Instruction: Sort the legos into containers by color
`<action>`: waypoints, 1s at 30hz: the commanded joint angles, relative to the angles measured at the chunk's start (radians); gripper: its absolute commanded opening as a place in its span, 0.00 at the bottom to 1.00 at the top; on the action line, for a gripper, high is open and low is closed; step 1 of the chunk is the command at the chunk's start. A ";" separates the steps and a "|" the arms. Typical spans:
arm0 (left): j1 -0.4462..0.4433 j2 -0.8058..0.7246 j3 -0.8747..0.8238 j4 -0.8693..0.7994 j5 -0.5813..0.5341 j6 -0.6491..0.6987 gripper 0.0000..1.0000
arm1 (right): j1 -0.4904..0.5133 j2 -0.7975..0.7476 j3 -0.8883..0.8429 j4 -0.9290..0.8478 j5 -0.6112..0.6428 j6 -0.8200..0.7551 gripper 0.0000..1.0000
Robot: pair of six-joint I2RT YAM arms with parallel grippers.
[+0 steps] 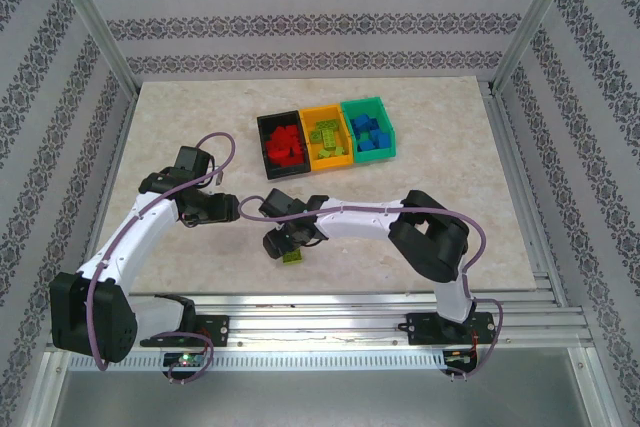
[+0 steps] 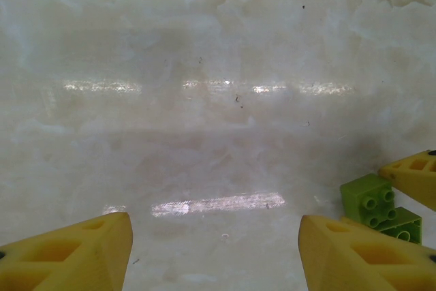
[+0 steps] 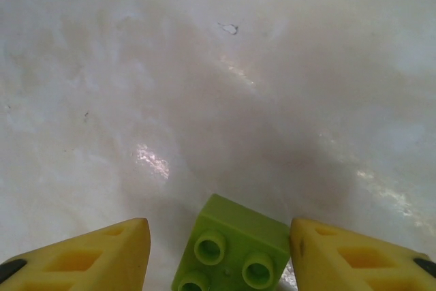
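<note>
A lime green lego [image 3: 235,247] sits skewed between the fingers of my right gripper [image 3: 218,226]. The right finger presses its corner, and the left side shows a gap where visible. From above, this lego [image 1: 292,258] lies under the right gripper [image 1: 284,245], low over the table's near middle. My left gripper [image 1: 232,209] hangs just to its left, open and holding nothing [image 2: 214,226]; the lego [image 2: 369,199] lies off its right finger. At the back stand the containers: black [image 1: 268,125] with red legos [image 1: 285,145], orange-yellow [image 1: 318,112] with green ones, teal [image 1: 364,104] with blue ones.
The marble tabletop [image 1: 180,117] spreads around both grippers. Aluminium frame posts [image 1: 95,22] rise at the back corners, and a metal rail [image 1: 330,302] runs along the near edge by the arm bases. The right arm's purple cable [image 1: 480,237] loops over its elbow.
</note>
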 commanded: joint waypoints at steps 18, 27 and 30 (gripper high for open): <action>0.010 -0.018 -0.006 0.015 -0.005 0.013 0.66 | -0.005 -0.103 -0.042 0.038 0.083 -0.012 0.36; 0.011 -0.015 -0.006 0.015 -0.009 0.013 0.66 | -0.133 -0.286 -0.190 0.265 0.036 0.052 0.32; 0.010 -0.014 -0.006 0.014 -0.010 0.012 0.66 | -0.194 -0.302 -0.199 0.293 -0.009 0.066 0.31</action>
